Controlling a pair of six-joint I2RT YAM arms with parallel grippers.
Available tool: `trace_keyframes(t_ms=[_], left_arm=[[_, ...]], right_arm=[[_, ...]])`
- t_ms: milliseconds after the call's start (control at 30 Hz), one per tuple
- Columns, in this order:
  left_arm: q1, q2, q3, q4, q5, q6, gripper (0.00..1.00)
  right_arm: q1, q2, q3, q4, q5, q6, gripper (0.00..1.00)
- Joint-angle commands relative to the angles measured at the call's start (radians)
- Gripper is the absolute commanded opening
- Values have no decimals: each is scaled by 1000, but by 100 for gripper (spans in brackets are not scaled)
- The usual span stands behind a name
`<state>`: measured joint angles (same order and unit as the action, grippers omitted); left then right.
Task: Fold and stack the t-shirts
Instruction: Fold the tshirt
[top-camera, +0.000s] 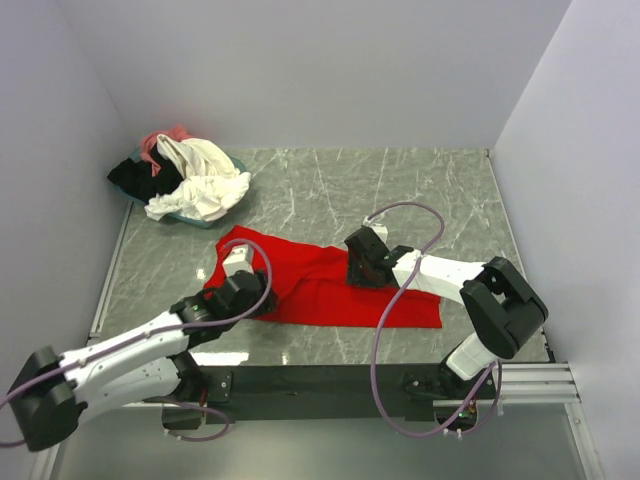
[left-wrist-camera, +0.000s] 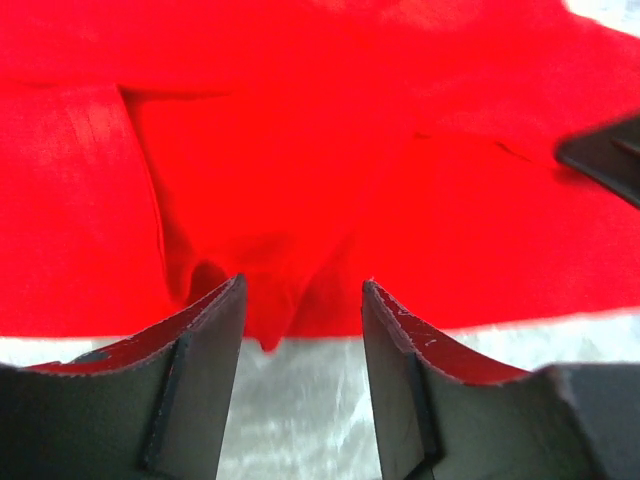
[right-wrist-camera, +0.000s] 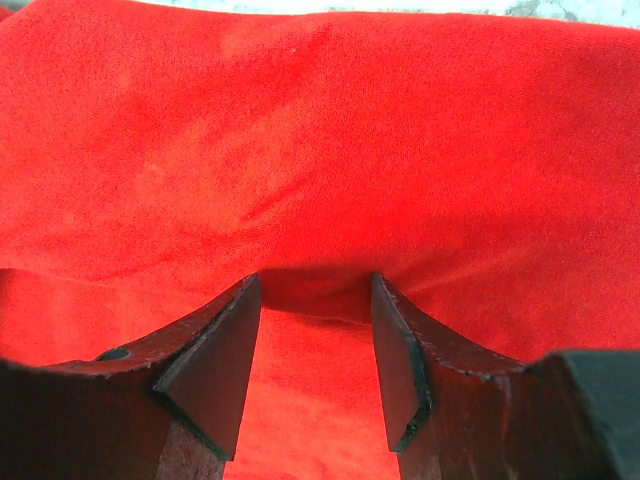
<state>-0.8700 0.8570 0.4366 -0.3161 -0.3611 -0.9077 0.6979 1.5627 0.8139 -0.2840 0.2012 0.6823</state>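
A bright red t-shirt (top-camera: 320, 290) lies spread across the middle of the marble table. My left gripper (top-camera: 243, 292) hangs over its left edge. In the left wrist view that gripper (left-wrist-camera: 304, 282) is open; bare marble shows between the jaws, and a small point of the red shirt's (left-wrist-camera: 300, 180) hem lies just ahead of them, loose. My right gripper (top-camera: 362, 268) is over the shirt's middle. It (right-wrist-camera: 316, 278) is open too, low over the red cloth (right-wrist-camera: 320, 130), with a raised fold right at the fingertips. More t-shirts, white (top-camera: 205, 180), black and pink, are heaped at the back left.
The heap sits in a teal-rimmed tray (top-camera: 188, 219) in the back left corner. White walls close in the table on the left, back and right. The right gripper's dark body (left-wrist-camera: 608, 160) shows at the right edge of the left wrist view. Purple cables loop over both arms.
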Motion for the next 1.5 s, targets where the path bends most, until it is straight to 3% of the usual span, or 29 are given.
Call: trace_keyframes(t_ms=[0, 200, 333, 800, 1133, 1467], left_arm=[[-3, 143, 99, 55, -94, 24, 56], [6, 301, 151, 66, -165, 44, 61], [23, 320, 110, 45, -165, -2, 62], [11, -12, -70, -78, -78, -184, 60], [-21, -93, -18, -163, -122, -208, 61], [-5, 143, 99, -48, -180, -96, 71]], right_arm=[[8, 17, 34, 2, 24, -7, 55], [9, 11, 30, 9, 20, -7, 55], [9, 13, 30, 16, 18, -10, 55], [8, 28, 25, 29, 7, -12, 55], [8, -22, 16, 11, 18, -12, 55], [8, -49, 91, -47, 38, -65, 55]])
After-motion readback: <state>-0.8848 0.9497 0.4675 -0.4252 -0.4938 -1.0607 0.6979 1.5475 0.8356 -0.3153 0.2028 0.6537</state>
